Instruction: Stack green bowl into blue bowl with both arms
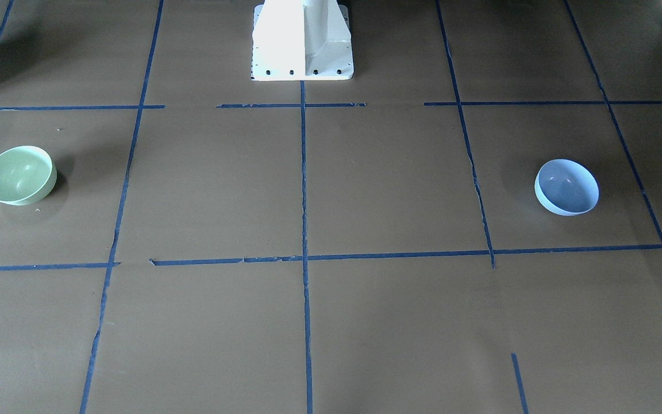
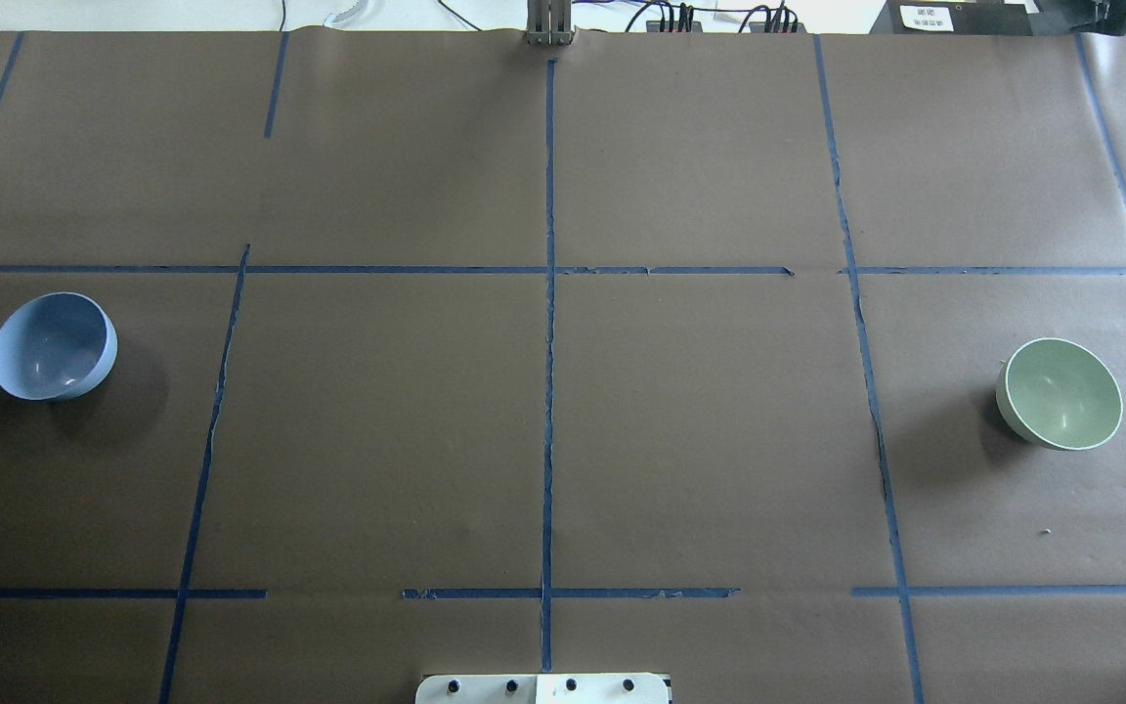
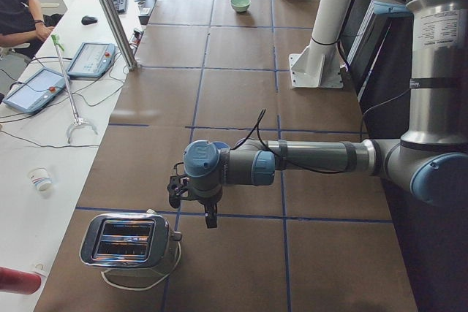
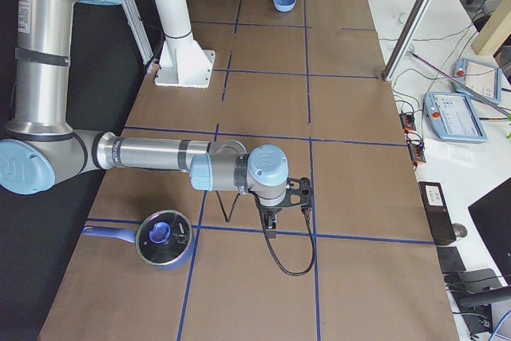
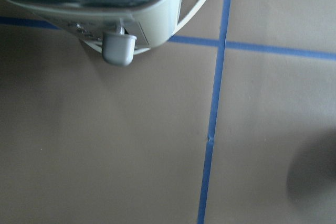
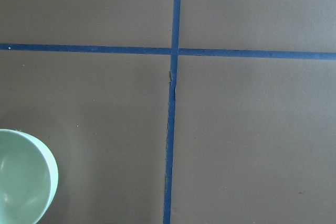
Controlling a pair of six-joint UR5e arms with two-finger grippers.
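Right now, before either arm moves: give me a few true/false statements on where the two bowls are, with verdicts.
1. The small pale mint-green bowl is nested in the small pale periwinkle-blue bowl. False: they stand far apart on the brown paper-covered table.
2. The blue bowl is on the robot's left side, the green bowl on its right. True.
3. Both bowls are upside down. False: both have their open side up.
4. The right wrist camera shows the blue bowl. False: it shows part of the green bowl at its lower left.
5. A silver toaster stands near the left arm. True.
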